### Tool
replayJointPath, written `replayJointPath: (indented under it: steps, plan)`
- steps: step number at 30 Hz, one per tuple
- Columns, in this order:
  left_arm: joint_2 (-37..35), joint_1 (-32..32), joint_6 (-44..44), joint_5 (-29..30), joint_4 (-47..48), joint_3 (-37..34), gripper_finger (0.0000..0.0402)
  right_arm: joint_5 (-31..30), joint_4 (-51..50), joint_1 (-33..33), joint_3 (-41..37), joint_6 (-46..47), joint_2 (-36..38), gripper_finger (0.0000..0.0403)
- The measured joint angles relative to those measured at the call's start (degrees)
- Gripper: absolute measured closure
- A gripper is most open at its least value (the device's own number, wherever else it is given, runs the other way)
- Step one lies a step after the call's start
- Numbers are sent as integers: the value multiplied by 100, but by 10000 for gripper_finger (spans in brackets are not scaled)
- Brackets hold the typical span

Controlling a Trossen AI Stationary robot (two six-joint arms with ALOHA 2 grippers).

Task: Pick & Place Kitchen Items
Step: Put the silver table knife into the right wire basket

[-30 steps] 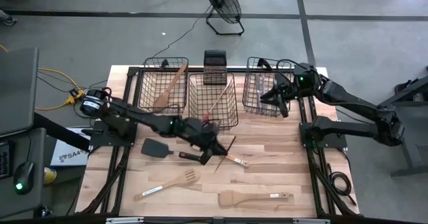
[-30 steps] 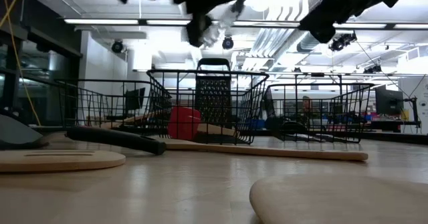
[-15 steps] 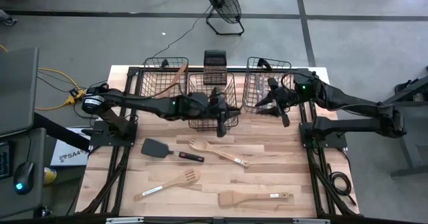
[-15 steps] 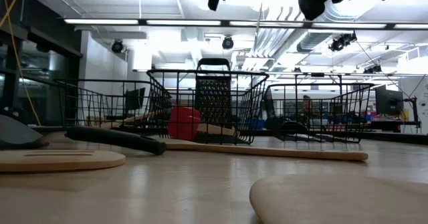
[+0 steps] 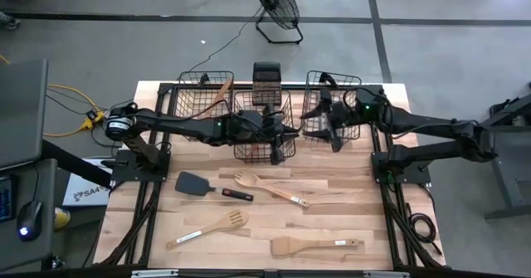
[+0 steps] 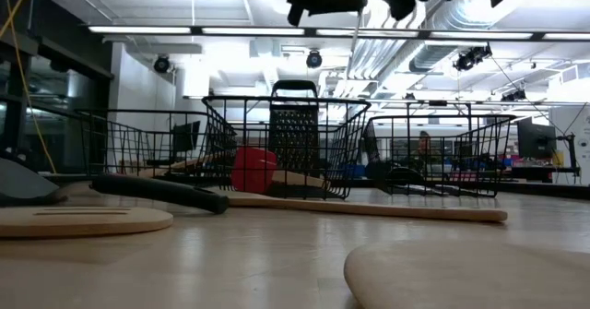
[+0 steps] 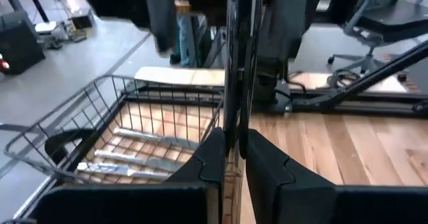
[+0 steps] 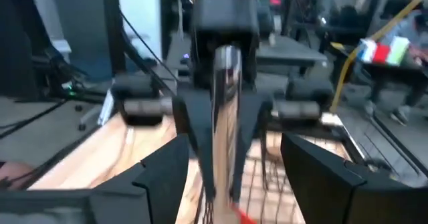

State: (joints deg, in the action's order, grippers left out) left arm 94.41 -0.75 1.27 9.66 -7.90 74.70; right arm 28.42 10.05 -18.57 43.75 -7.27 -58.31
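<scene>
Now mid-handover, I judge. Left gripper (image 7: 233, 158) clamped on slim dark utensil (image 7: 233, 63), held upright over gap between middle basket (image 5: 264, 142) and right basket (image 5: 319, 119). Right gripper (image 8: 231, 177) faces it, fingers partly open, empty. Next — I close right on handle, then release left. Wooden spoons (image 5: 270, 187) wait on table (image 5: 348, 187).

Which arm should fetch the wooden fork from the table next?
Left. The right end effector is open beside the right basket; the left end effector is shut on a slim utensil and will be free once the right takes it.
</scene>
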Motion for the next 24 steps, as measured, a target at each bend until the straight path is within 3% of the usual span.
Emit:
replayJointPath:
  steps: [4,12,24]
  plan:
    - [19,0,8,-1,58,-9,371,173,736,145,0,160,-262,172]
    - [13,0,5,0,30,-7,372,108,946,208,0,157,-487,184]
    - [13,0,1,1,35,-9,371,23,1031,197,0,149,-487,341]
